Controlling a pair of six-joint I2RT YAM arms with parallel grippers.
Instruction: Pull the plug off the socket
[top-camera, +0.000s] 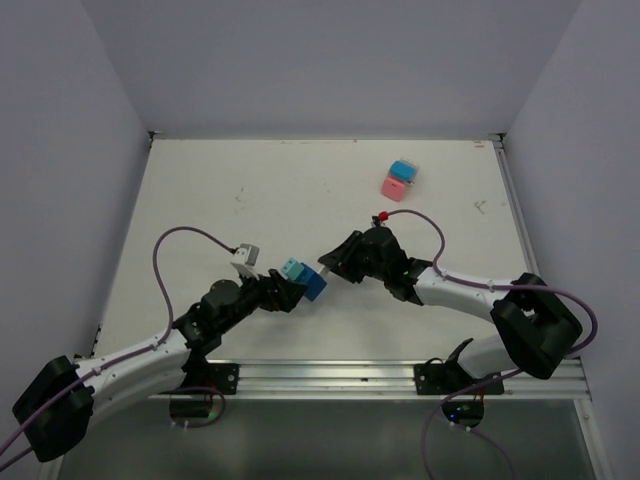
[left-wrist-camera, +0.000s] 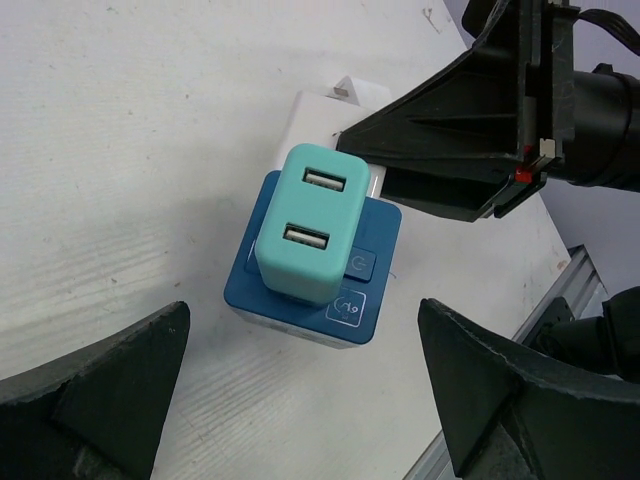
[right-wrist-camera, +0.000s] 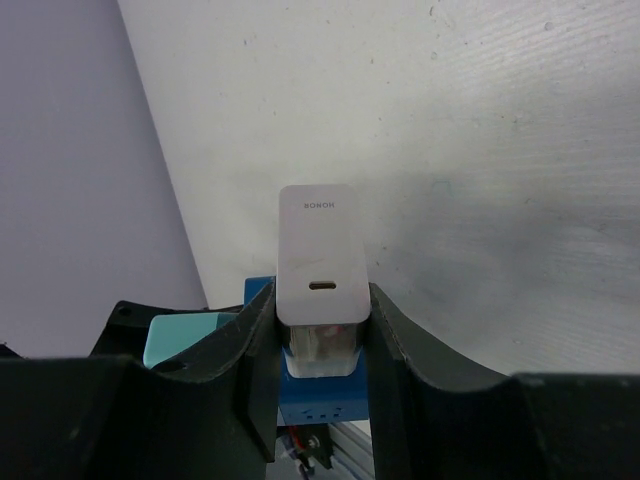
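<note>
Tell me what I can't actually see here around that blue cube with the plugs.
Prongs of the white charger: right wrist view, hidden by fingers of the right gripper and the blue socket cube.
Small grey-white item by the left arm: top view, too small to identify.
Pink and blue blocks: top view, too small for detail.
Teal USB charger: right wrist view, mostly behind a finger.

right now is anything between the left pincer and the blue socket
Nothing visible: the open left pincer faces the blue socket and its teal plug directly. The right pincer grips the white plug.
</note>
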